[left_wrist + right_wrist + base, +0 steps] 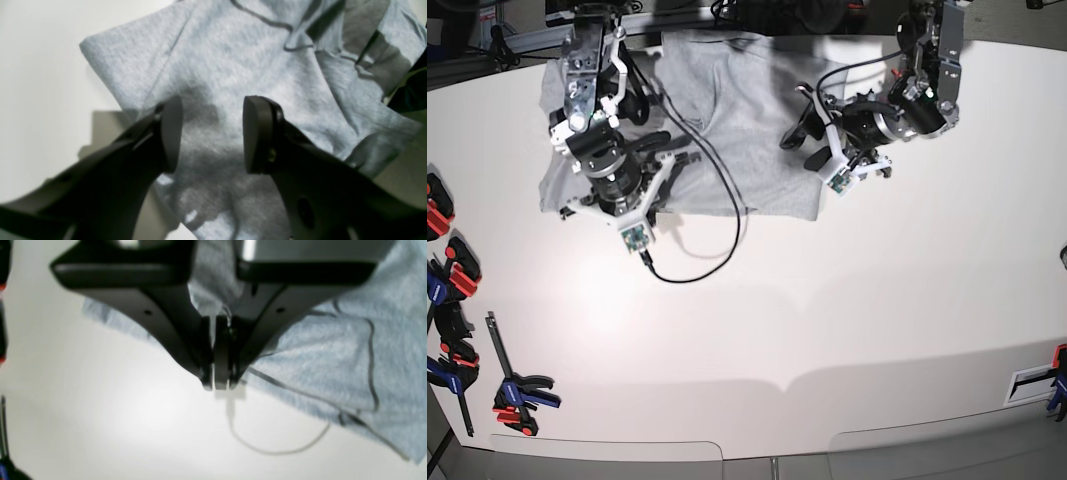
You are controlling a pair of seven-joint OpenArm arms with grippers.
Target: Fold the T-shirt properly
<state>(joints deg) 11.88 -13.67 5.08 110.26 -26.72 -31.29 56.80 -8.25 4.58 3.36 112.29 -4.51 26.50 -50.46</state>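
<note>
The T-shirt (pixel 767 130) lies rumpled across the far part of the white table (pixel 757 330), extending beneath both arms. The left gripper (pixel 213 135) is positioned above the garment; its jaws are spread apart, and grey fabric is visible through the full gap between the fingertips. No fabric is pinched between them. The right gripper (pixel 220 386) is located at the near edge of the garment, with its fingers pressed together. Fabric runs behind and beside these fingers, and bare table surface shows just beyond the tips; whether a fold of cloth is caught between them cannot be determined. The garment material is a soft, matte knit in light heather grey, with a finely speckled texture. In the left wrist view, a broad, fairly smooth panel fills the middle, bordered by a long, shallow crease on one side and bunched, overlapping folds on the other. One corner of the cloth is rounded, and its adjacent edge runs diagonally over the table. In the right wrist view, darker seam-like lines cross the fabric, one bending sharply near a layered edge. The table surface is smooth, pale and slightly reflective. A thin black cable (pixel 738 215) forms a curved loop beside the right arm, crossing over the cloth and the table. Clamps (pixel 520 395) with black, blue and red parts are located at the table's side, near the right arm's side of the work area.
</note>
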